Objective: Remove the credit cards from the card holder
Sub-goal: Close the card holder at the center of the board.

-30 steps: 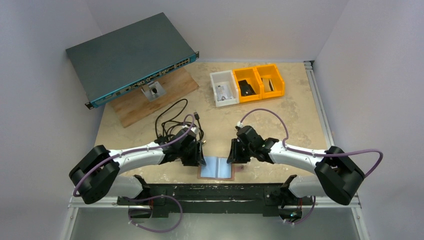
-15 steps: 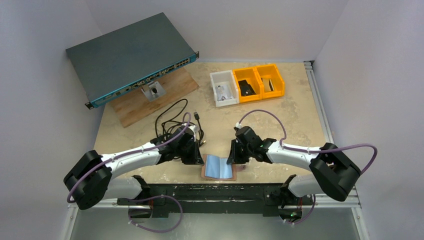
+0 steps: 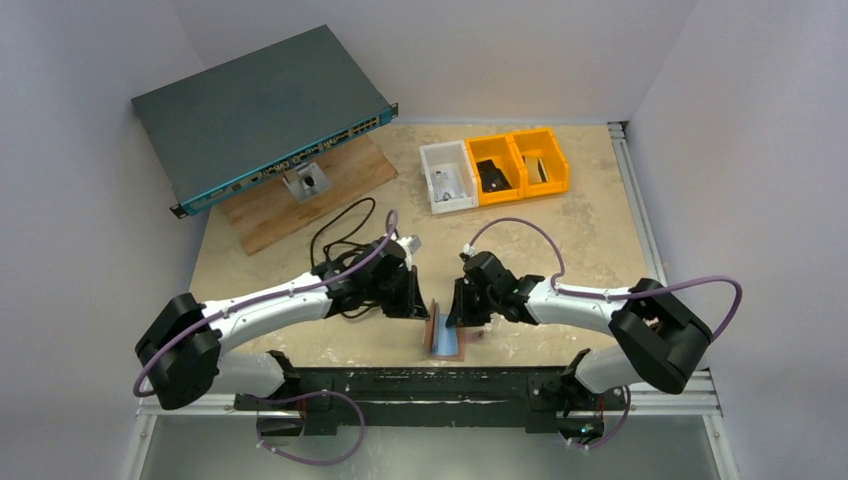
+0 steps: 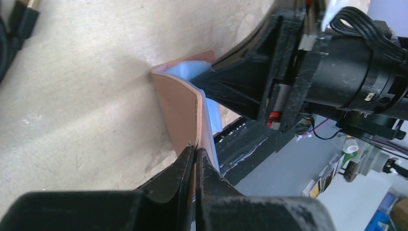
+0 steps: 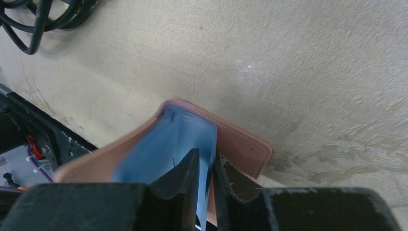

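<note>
Beige, mottled stone-look tabletop [image 3: 600, 250], matte and rough. At the far left, a large flat grey-teal metal network switch [image 3: 255, 110] resting on a bare wooden board [image 3: 300, 205]; at the far middle, a row of small plastic bins, one white and two orange [image 3: 495, 170]; nearer, a tangle of glossy black cable [image 3: 345, 235].

At the near edge, between both arms: small reddish-brown leather bifold card holder [image 4: 180, 103], smooth, with a stitched pink-brown rim and pale blue-looking clear pockets inside. Left flap lifted nearly upright, right flap flat on the table.

Left gripper [image 4: 195, 159]: shut tight on the raised flap's edge. Right gripper [image 5: 204, 178]: nearly together, one finger inside the pocket side, seemingly pinching the blue pocket layer of the flat half. Credit cards themselves not distinguishable; presumably tucked in the pockets.

Risks, as judgement: thin supple leather slipping from the left pinch, flap dropping shut; right fingers catching only slick pocket film instead of a card; whole holder dragged off the near edge, close by.
</note>
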Robot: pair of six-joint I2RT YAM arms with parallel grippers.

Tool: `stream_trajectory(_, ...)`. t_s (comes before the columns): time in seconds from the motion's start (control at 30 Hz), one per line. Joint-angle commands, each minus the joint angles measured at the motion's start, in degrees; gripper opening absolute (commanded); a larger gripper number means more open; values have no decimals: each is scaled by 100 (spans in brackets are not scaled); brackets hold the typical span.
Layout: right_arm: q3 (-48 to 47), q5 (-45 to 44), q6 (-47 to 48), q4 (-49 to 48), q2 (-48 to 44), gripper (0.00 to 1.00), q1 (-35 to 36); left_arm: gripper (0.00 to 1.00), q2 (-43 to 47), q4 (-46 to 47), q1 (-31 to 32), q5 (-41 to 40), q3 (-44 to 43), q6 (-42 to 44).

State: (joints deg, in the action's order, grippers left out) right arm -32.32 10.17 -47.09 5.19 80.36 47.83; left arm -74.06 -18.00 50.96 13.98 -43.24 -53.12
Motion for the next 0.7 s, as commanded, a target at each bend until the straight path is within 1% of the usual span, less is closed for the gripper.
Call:
stream_trajectory(0.0,-330,-164,85,235,-181,22,46,0,-516,-545,280,-428,-709,-138)
stream_trajectory(0.13,-492,-438,49,650,-572,37,33,0,-906,-900,356,-625,-1004,-130)
stream_trajectory(0.27,-609,-806,-16,1171,-899,46,12,0,-1172,-927,408,-611,-1139,-130)
stream_trajectory(0.37,-627,-1006,-50,1500,-1188,49,-31,0,-1252,-938,460,-627,-1237,-109)
stream_trajectory(0.5,-546,-1340,-56,1932,-1572,50,-108,0,-1395,-865,523,-497,-1390,-50)
stream_trajectory(0.67,-180,-1344,-151,2184,-2054,51,-262,13,-1637,-703,657,-267,-1625,81)
